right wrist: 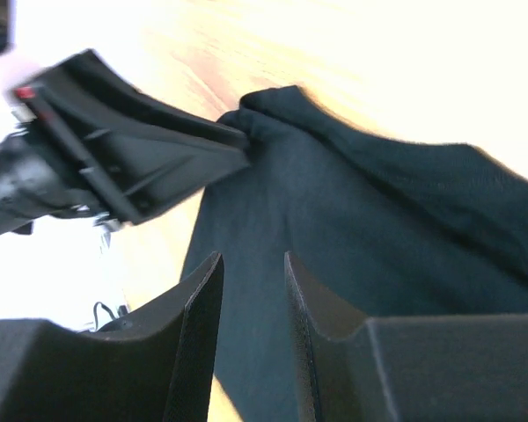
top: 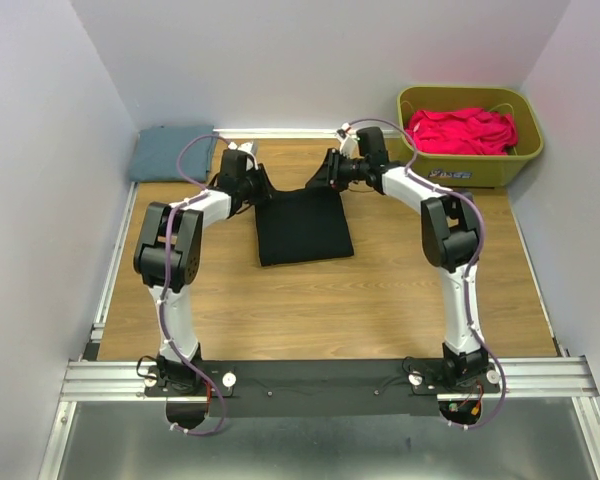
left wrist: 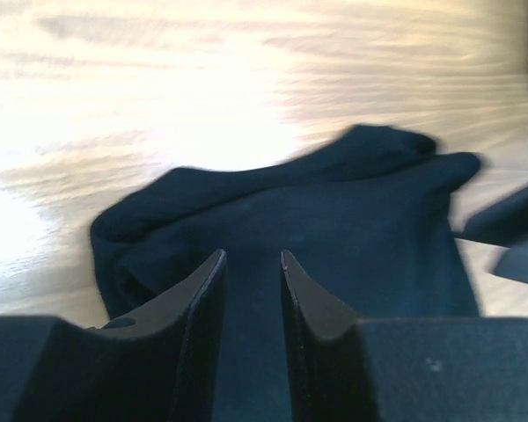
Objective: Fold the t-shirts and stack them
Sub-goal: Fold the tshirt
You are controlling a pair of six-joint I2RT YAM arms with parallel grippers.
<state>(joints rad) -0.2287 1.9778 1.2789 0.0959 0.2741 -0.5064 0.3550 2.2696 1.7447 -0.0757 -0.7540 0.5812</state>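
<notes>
Olive tub (top: 470, 172) holds the pink-red t-shirt (top: 462, 131); both arms' jaws stand apart over the black t-shirt (top: 302, 225)

The top camera is looking steeply down from above and behind the arm bases, taking in the whole desk (top: 310, 320). The left wrist camera is peering low and close past the left fingers (left wrist: 198, 308). The right one is doing likewise past the right fingers (right wrist: 198, 316). All three are sharing the black t-shirt (top: 302, 225) near the desk's middle.
</notes>
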